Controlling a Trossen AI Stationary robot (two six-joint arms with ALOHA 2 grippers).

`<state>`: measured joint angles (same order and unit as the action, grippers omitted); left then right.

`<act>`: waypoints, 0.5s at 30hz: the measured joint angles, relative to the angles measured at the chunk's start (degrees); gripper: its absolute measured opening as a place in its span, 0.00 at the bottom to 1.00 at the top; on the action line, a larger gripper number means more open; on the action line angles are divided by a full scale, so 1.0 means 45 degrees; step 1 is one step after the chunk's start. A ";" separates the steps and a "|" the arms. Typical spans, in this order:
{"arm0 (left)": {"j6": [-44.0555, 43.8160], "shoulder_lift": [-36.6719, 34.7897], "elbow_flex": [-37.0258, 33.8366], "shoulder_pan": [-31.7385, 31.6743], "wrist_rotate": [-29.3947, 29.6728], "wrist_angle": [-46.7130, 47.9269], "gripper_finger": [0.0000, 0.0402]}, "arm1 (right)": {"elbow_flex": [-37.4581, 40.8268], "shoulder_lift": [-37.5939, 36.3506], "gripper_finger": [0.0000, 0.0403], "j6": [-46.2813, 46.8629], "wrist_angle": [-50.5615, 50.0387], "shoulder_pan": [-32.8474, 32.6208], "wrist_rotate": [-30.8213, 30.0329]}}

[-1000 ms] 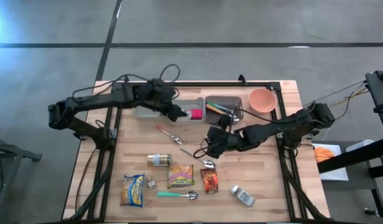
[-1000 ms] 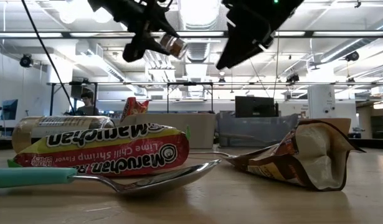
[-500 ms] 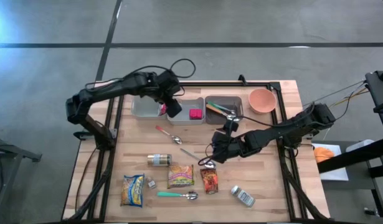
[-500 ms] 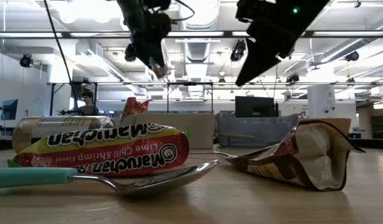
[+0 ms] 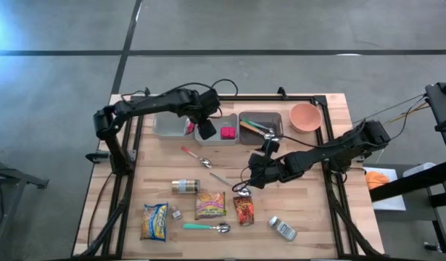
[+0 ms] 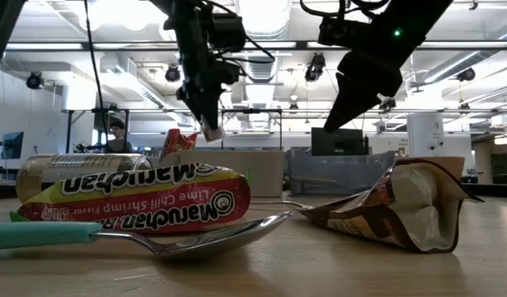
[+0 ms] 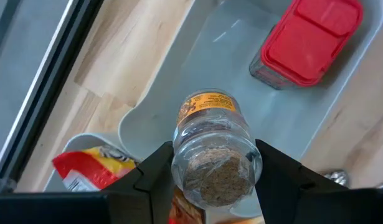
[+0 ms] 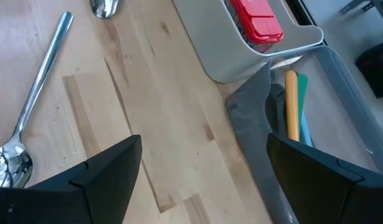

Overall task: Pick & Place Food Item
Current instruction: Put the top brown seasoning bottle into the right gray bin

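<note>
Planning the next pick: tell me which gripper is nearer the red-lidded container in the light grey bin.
Left. The left gripper hangs over the light grey bin, right beside the red-lidded container. The right gripper hovers mid-table, farther off.

Jar (image 7: 215, 149): small clear glass, brown granules inside, orange-yellow label, pinched between dark fingers, hanging above grey bin (image 7: 253, 127). Bin holds red-lidded container (image 7: 309, 40), neighbouring bin red-yellow packet (image 7: 94, 165).
</note>
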<state>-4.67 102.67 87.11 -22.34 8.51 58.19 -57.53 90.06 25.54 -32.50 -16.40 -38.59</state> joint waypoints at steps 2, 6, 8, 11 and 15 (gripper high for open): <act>0.0176 0.0167 0.0051 -0.0002 0.0105 -0.0077 0.42 | 0.0024 0.0000 0.85 -0.0010 0.0042 -0.0005 0.0000; 0.0340 0.0553 0.0511 -0.0102 0.0175 -0.0249 0.42 | 0.0137 0.0000 0.85 -0.0048 0.0039 -0.0010 0.0000; 0.0343 0.0807 0.0931 -0.0131 0.0180 -0.0111 0.42 | 0.0183 0.0000 0.85 -0.0053 0.0054 -0.0010 -0.0003; 0.0391 0.1320 0.1718 -0.0175 0.0170 0.0290 0.42 | 0.0283 0.0000 0.85 -0.0049 0.0050 -0.0010 0.0000; 0.0749 0.2302 0.3124 -0.0303 0.0187 0.1765 0.42 | 0.0394 0.0000 0.85 -0.0040 0.0062 -0.0010 0.0000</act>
<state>-1.30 113.03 101.17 -23.70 9.36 66.14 -55.76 90.06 25.36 -32.22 -16.45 -38.59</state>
